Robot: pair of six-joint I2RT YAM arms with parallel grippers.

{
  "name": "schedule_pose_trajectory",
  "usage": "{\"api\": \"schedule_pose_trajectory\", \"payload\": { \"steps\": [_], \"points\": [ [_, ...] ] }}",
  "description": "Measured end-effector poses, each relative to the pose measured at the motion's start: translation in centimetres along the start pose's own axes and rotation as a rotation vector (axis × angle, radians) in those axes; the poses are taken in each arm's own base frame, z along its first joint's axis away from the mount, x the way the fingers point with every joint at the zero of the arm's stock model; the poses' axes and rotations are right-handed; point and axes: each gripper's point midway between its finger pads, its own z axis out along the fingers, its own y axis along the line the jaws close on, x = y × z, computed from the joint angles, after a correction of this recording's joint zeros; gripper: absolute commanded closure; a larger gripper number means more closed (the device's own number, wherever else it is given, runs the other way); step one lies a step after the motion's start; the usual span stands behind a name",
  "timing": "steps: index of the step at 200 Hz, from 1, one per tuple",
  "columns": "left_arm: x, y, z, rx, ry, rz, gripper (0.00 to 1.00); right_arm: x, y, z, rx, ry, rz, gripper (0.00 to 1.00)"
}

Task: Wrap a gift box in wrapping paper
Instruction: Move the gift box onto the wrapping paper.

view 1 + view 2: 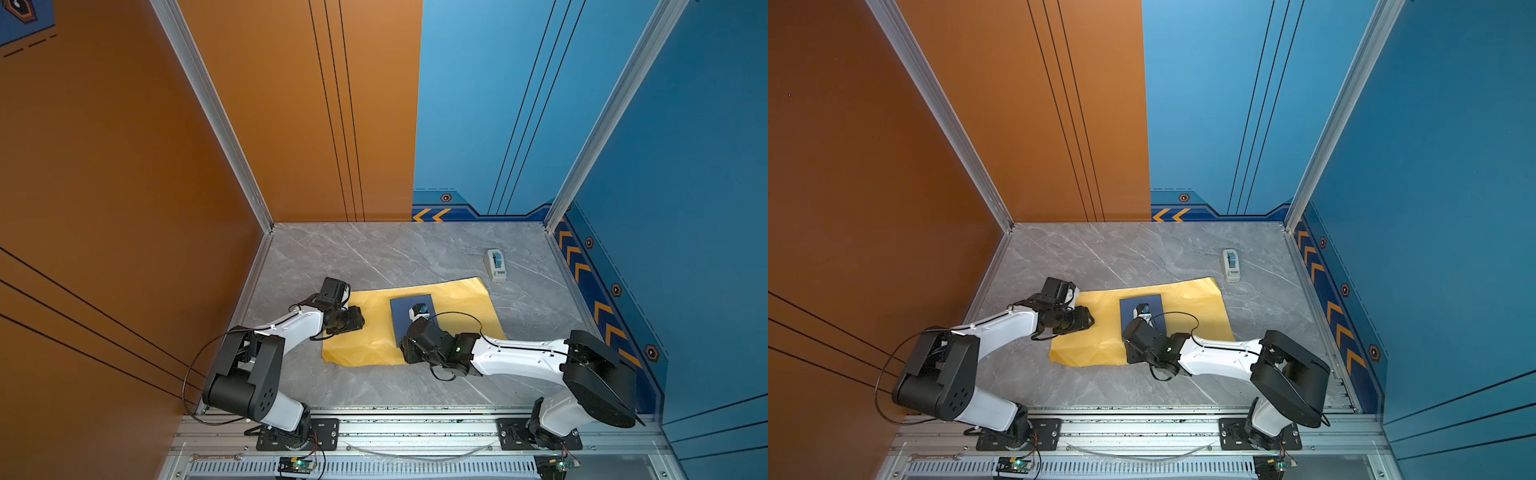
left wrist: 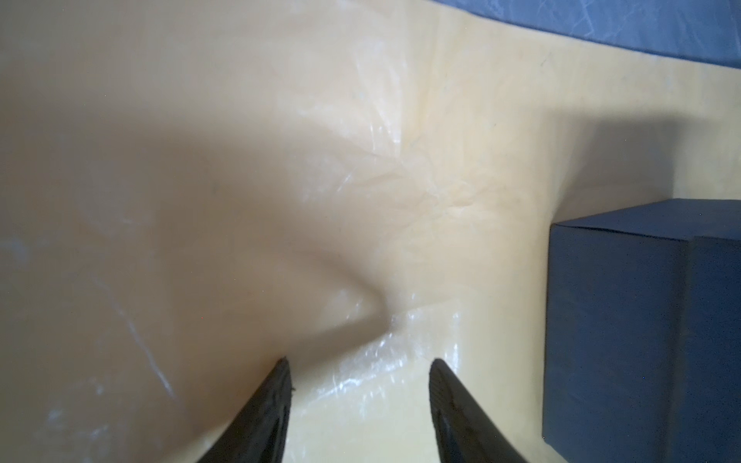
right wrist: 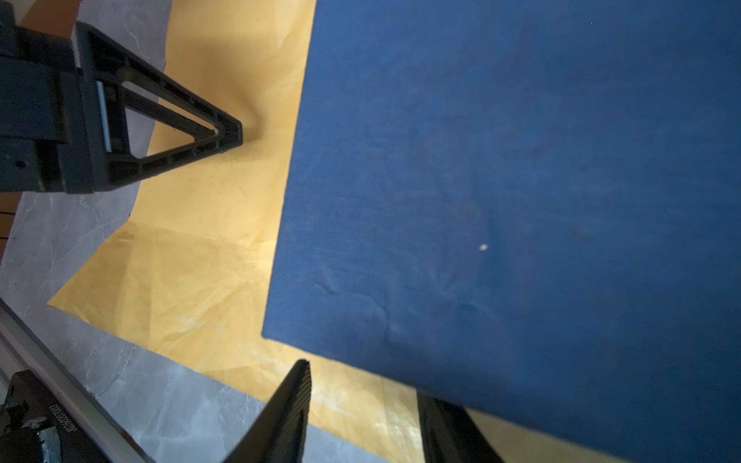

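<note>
Showing a two-armed robot at a grey marble desk [image 1: 374, 257], seen from above. A pale yellow sheet of wrapping paper [image 1: 457, 307] lies flat on the desk, its long axis running from the robot's left to its right. The dark navy gift box [image 1: 400, 322] sits on the paper near its middle, with bare paper on every side that shows.

The left gripper [image 2: 361, 364] is low over the left part of the sheet. Its fingers are parted and hold nothing. Their tips appear to hover just above the paper. From these fingers the box lies to the robot's right, near but apart, with a strip of bare paper between.

The right gripper [image 3: 361, 379] is at the box's near edge and is the nearer of the two to the box. Its fingers stand apart. One tip shows just outside the edge and the other is hidden behind the box, so I cannot tell whether it grips the box or only steadies it.

The coming move probably falls to the right gripper: it would open, leave the near edge and go to the box's right side while the left gripper stays where it is.
</note>
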Motion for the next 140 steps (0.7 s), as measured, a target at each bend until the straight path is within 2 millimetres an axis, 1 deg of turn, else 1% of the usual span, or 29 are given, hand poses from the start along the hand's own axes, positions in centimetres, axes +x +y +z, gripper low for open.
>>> {"api": "schedule_pose_trajectory", "payload": {
  "steps": [17,36,51,69,85,98,110,124,140],
  "points": [
    [0.0,0.0,0.0,0.000,0.000,0.000,0.43,-0.1,0.0,0.0,-0.003,-0.004,-0.002,0.49],
    [0.0,0.0,0.0,0.000,0.000,0.000,0.43,-0.2,0.1,-0.1,-0.010,-0.003,-0.015,0.40],
    [0.0,0.0,0.0,0.000,0.000,0.000,0.43,-0.6,0.5,-0.7,-0.033,-0.008,-0.026,0.35],
    [0.0,0.0,0.0,0.000,0.000,0.000,0.43,-2.4,1.3,-2.5,-0.087,-0.047,-0.015,0.32],
    [0.0,0.0,0.0,0.000,0.000,0.000,0.43,-4.9,1.3,-4.5,-0.131,-0.107,0.020,0.29],
    [0.0,0.0,0.0,-0.001,0.000,0.000,0.43,-7.0,0.5,-5.8,-0.147,-0.150,0.060,0.28],
    [0.0,0.0,0.0,-0.002,0.001,0.000,0.43,-8.3,-0.8,-6.2,-0.143,-0.165,0.098,0.27],
    [0.0,0.0,0.0,-0.001,0.000,0.000,0.43,-8.9,-2.7,-5.9,-0.111,-0.149,0.140,0.27],
    [0.0,0.0,0.0,-0.002,0.000,0.000,0.43,-8.5,-4.8,-5.0,-0.066,-0.105,0.184,0.27]
  ]
}}
